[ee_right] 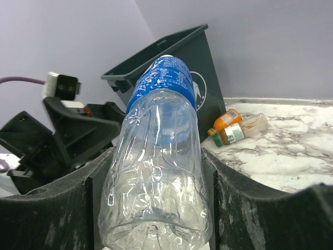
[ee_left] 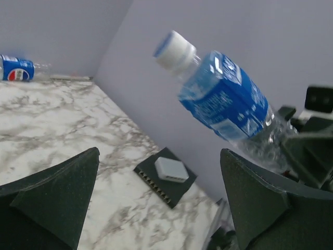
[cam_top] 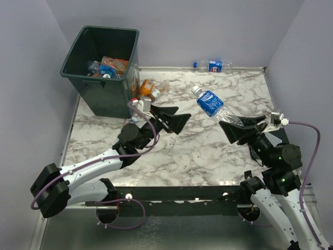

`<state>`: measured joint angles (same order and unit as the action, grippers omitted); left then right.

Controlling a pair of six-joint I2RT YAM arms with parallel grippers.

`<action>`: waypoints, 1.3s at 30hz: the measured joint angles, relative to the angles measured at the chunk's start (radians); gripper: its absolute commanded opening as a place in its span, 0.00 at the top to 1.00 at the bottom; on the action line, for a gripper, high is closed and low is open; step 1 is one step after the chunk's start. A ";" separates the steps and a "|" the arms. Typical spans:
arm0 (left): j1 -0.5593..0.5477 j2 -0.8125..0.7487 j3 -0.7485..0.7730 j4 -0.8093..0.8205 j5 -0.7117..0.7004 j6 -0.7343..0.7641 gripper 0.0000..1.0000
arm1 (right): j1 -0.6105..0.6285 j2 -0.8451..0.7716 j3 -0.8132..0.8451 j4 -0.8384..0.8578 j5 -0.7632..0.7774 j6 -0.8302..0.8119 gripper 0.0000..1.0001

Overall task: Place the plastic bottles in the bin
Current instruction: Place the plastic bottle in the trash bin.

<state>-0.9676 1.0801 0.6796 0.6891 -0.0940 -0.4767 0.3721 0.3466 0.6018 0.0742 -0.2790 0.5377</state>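
Observation:
My right gripper is shut on the base of a clear plastic bottle with a blue label and white cap, held above the table, cap toward the bin. The bottle fills the right wrist view and shows in the left wrist view. My left gripper is open and empty, its jaws pointing toward that bottle. The dark green bin stands at the far left with several bottles inside; it also shows in the right wrist view. Orange-tinted bottles lie beside the bin. A Pepsi-labelled bottle lies at the far edge.
A small black and white box lies on the marble table near the right wall. The table's far edge meets the purple wall. Cables run along both arms.

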 measured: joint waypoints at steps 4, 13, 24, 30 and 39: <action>0.137 0.052 -0.087 0.215 0.052 -0.354 0.01 | 0.000 -0.014 -0.006 -0.001 0.006 -0.008 0.71; 0.176 0.188 0.062 0.461 0.109 -0.654 0.01 | 0.000 -0.034 -0.058 0.040 -0.025 0.012 0.71; 0.187 0.332 0.157 0.521 0.148 -0.761 0.04 | -0.002 -0.027 -0.082 0.060 -0.038 0.042 0.72; 0.185 0.284 0.096 0.515 0.131 -0.764 0.03 | -0.002 -0.044 -0.082 0.075 -0.019 0.048 0.72; 0.182 0.286 0.095 0.488 0.135 -0.778 0.11 | -0.002 0.015 -0.066 0.179 -0.051 0.096 0.72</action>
<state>-0.7856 1.3663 0.7750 1.1767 0.0406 -1.2545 0.3702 0.3618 0.5362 0.2527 -0.3302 0.6334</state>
